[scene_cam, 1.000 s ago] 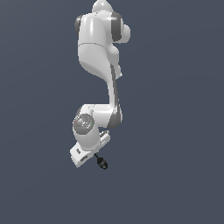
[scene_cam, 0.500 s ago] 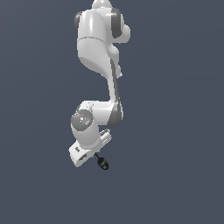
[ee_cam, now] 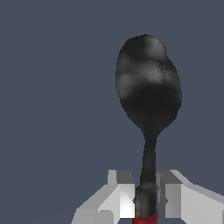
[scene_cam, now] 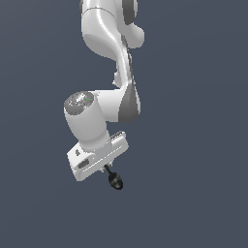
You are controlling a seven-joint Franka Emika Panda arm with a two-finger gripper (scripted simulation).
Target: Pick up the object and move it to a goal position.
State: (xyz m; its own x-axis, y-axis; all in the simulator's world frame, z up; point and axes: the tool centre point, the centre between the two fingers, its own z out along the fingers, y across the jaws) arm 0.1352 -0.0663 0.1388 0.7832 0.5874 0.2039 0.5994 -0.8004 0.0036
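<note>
The object is a small spoon-like tool with a rounded black head point(ee_cam: 148, 92), a dark neck and a red handle of which only the end shows point(ee_cam: 145, 217). In the wrist view my gripper point(ee_cam: 146, 199) is shut on the neck, one grey finger point(ee_cam: 120, 197) on each side. In the exterior view the black head point(scene_cam: 115, 181) sticks out below the white hand point(scene_cam: 97, 156), held in the air. The fingers are hidden there behind the hand.
The white arm point(scene_cam: 109, 58) rises from the hand to the top of the exterior view. Around it is only a plain dark grey background; no table, goal mark or other object shows.
The arm, hand and held tool have moved clearly closer to the camera in the exterior view. The grip on the tool is the same.
</note>
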